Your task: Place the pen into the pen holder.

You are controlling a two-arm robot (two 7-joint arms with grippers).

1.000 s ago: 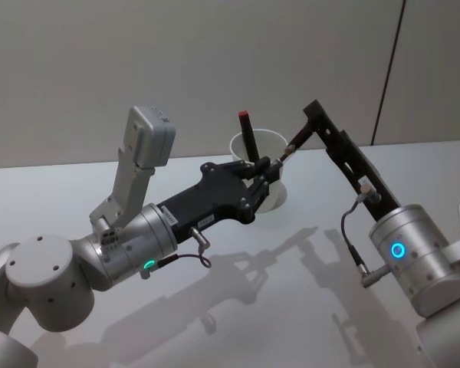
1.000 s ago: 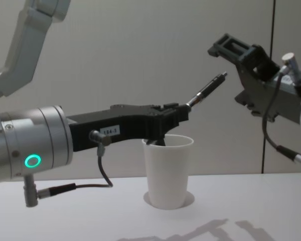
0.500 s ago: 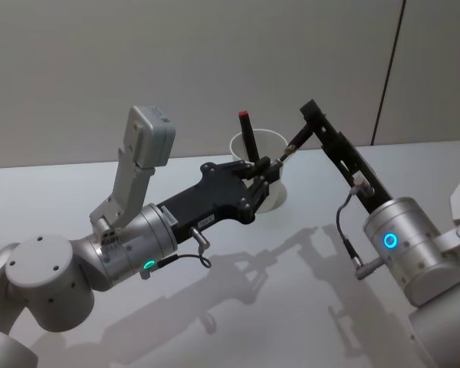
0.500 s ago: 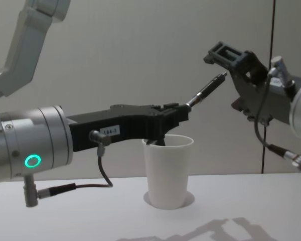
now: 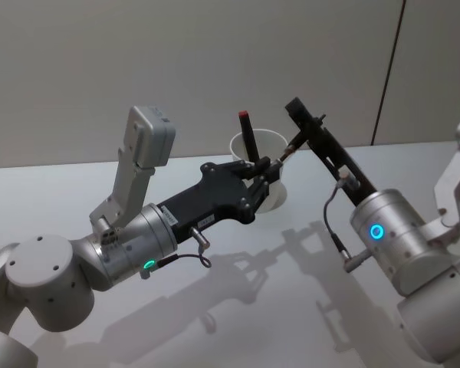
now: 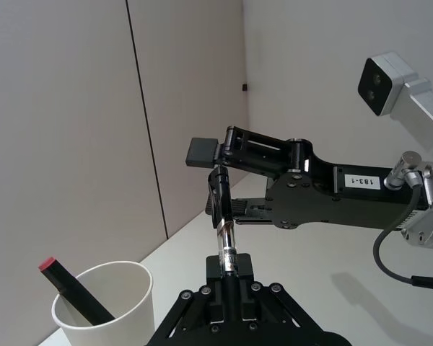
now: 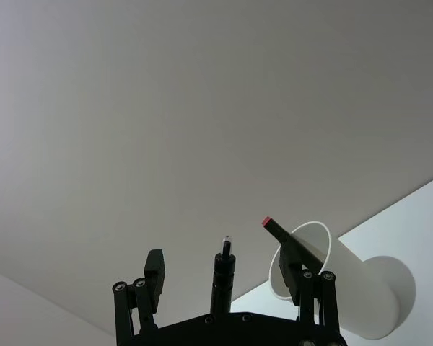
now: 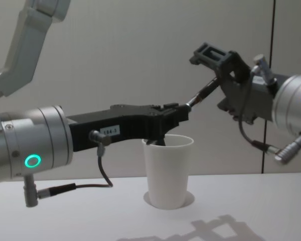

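handover of the pen [image 8: 200,94] from one arm to the other is judged to be the step in hand. the left gripper [image 8: 183,113] is reached in from the left, just above the rim of the cup [image 8: 168,170], and is clamped on the lower end of the pen. the pen is held aloft and tilted, its free end pointing up and to the right, away from the cup. the right gripper [image 7: 224,265] is brought in from the right with its fingers spread wide, one on each side of the pen's free end; no contact with the barrel is seen. the cup is stood upright on the table [image 8: 65,216], and a red-capped marker [image 5: 247,134] is leaned inside it. the task is judged about half done, since the pen is not yet in the cup. for a clean handover, the barrel should be centred between the right fingers before they are closed, and a good length of it should be taken in, not the tip alone. the left grip should be let go only once the right hold is firm. the pen should then be tipped upright and lowered on the side away from the marker, so that the light cup is not knocked over.
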